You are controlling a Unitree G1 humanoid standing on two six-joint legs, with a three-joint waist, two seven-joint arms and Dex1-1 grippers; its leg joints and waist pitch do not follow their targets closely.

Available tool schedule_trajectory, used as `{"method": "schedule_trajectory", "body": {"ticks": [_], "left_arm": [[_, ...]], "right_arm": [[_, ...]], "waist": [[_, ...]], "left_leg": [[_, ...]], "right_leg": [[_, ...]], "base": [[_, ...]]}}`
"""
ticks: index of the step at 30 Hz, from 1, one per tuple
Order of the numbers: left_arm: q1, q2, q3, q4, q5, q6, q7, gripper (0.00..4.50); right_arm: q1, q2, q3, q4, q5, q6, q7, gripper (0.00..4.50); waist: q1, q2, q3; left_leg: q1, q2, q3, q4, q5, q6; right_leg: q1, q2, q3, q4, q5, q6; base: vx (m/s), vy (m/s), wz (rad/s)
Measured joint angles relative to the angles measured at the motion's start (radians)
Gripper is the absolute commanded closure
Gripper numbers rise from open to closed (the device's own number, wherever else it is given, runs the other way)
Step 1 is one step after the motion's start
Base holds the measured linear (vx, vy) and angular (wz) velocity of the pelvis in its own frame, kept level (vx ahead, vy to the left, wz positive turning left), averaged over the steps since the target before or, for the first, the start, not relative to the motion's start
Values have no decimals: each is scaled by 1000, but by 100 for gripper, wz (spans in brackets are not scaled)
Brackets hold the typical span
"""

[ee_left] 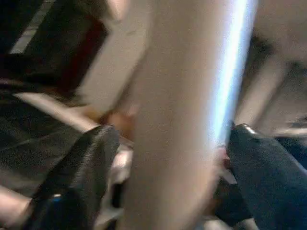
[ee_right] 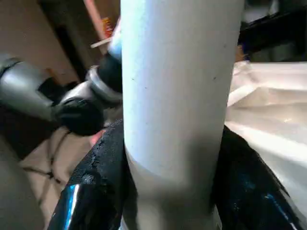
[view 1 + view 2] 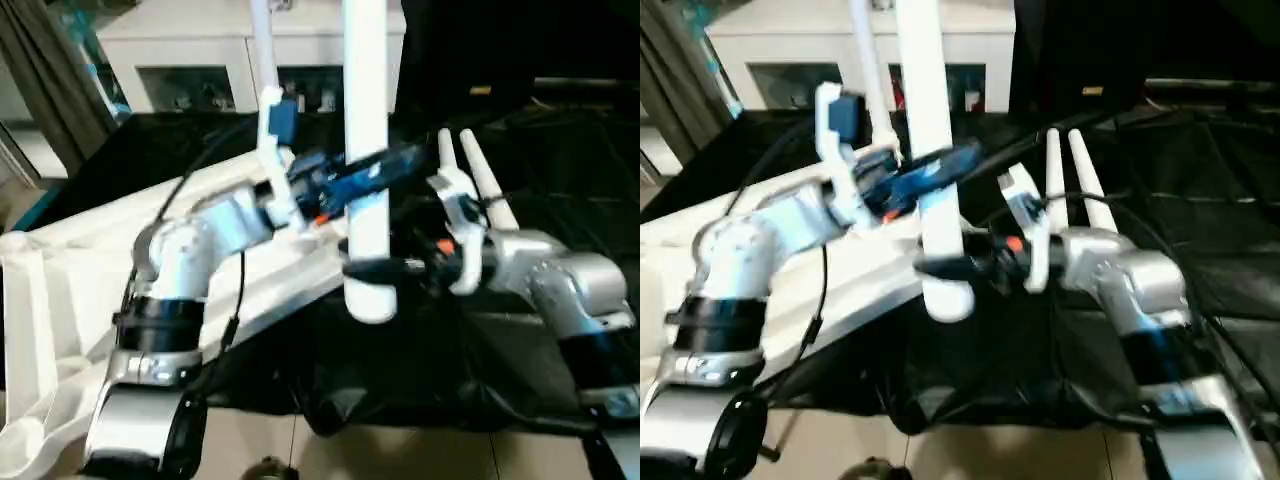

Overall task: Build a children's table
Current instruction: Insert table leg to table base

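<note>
A white tapered leg (image 3: pixel 366 120) stands upright in the middle, its flared lower end hanging well above the black cloth. My right gripper (image 3: pixel 375 268) is shut on it near that end, and its fingers (image 2: pixel 103 167) press both sides of the leg (image 2: pixel 175 96). Higher up, my left gripper (image 3: pixel 362 178) straddles the same leg, open, with one finger (image 1: pixel 81 167) a little off the tube. The white tabletop (image 3: pixel 70 250) lies tilted at the left, ribbed side up. A thinner-looking leg (image 3: pixel 263 50) rises behind my left wrist. Two more legs (image 3: pixel 480 175) lie on the cloth at the right.
Black cloth (image 3: pixel 420 380) covers the work surface, with pale floor in front of it. White cabinets with glass fronts (image 3: pixel 180 50) stand at the back. A curtain (image 3: pixel 50 60) hangs at the far left.
</note>
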Motion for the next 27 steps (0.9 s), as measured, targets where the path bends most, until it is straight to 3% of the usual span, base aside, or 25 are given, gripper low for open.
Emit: {"method": "schedule_trajectory", "body": {"ticks": [3, 5, 8, 10, 12, 13, 15, 16, 17, 20, 23, 24, 27], "left_arm": [[-1, 13, 8, 1, -32, 25, -41, 84], [-1, 13, 8, 1, -41, 32, -49, 141], [-1, 10, 9, 10, -41, 32, -43, 119], [-1, 2, 11, 16, -42, 32, -36, 179], [-1, -1, 11, 16, -43, 32, -29, 186], [-1, -3, 11, 15, -43, 32, -23, 168], [1, -6, 11, 6, -43, 29, -13, 217], [1, -6, 11, 1, -43, 28, -8, 219], [1, -7, 11, -3, -42, 24, 2, 196], [3, -9, 23, -3, -35, 4, 28, 244], [6, -6, 31, -7, 2, -37, 68, 234], [7, -6, 29, -8, 17, -56, 82, 255], [14, -8, 29, -10, 43, -88, 106, 260]], "right_arm": [[10, -14, 2, -26, 7, 6, 33, 252], [10, -14, 2, -35, 10, 14, 35, 252], [14, -24, 2, -45, 11, 20, 38, 252], [24, -29, 2, -57, 11, 22, 38, 252], [30, -32, 3, -58, 10, 22, 38, 252], [32, -33, 3, -59, 8, 22, 38, 252], [35, -31, 4, -63, -1, 13, 34, 253], [36, -31, 4, -63, -6, 12, 31, 197], [36, -29, 4, -62, -16, 9, 24, 183], [33, -1, 4, -61, -25, -8, -7, 163], [26, 48, 2, -31, -57, -47, -79, 140], [26, 62, 2, -21, -73, -62, -114, 117], [26, 77, -2, -16, -85, -74, -162, 98]], "waist": [[-2, 0, 0], [-4, 0, 0], [-6, 0, 0], [-5, 0, 0], [-6, 0, 0], [-6, 0, 0], [-7, 0, 0], [-7, 0, 0], [-7, 0, 0], [-10, 0, 0], [-16, 1, 0], [-20, 1, 0], [-25, 0, 0]], "left_leg": [[0, 0, 0, 1, 0, 0], [1, 0, 0, 2, 0, 0], [3, 0, 0, 2, 0, 0], [5, 0, -1, 2, 0, 0], [8, 0, 0, 1, 0, 0], [10, 0, 0, 1, -1, 0], [11, 0, 0, 1, -1, 0], [11, 0, 0, 1, -1, 0], [12, 0, 0, 1, -1, 0], [15, 0, -1, 0, -1, 0], [17, 0, -1, -1, 0, 0], [16, 0, -1, -1, 0, 0], [16, -1, -1, -1, 0, 0]], "right_leg": [[1, 0, 0, 0, 0, 1], [2, 0, 0, 0, -2, 4], [4, 0, 1, -1, -2, 4], [8, 0, 0, -2, -3, 5], [11, 0, 0, -3, -3, 5], [12, 0, 0, -4, -3, 5], [13, 0, 1, -3, -3, 6], [13, 0, 0, -3, -3, 6], [13, 0, 0, -3, -3, 6], [15, 0, 0, -3, -4, 6], [15, 0, 0, -4, -4, 7], [15, 0, 0, -4, -4, 7], [16, 0, 1, -4, -4, 7]], "base": [[0, 0, 0], [0, 0, 0], [0, 0, 0], [0, 0, 0], [0, 0, 0], [0, 0, 0], [0, 0, 0], [0, 0, 0], [0, 0, 0], [0, 0, 0], [0, 0, 0], [0, 0, 0], [0, 0, 0]]}}
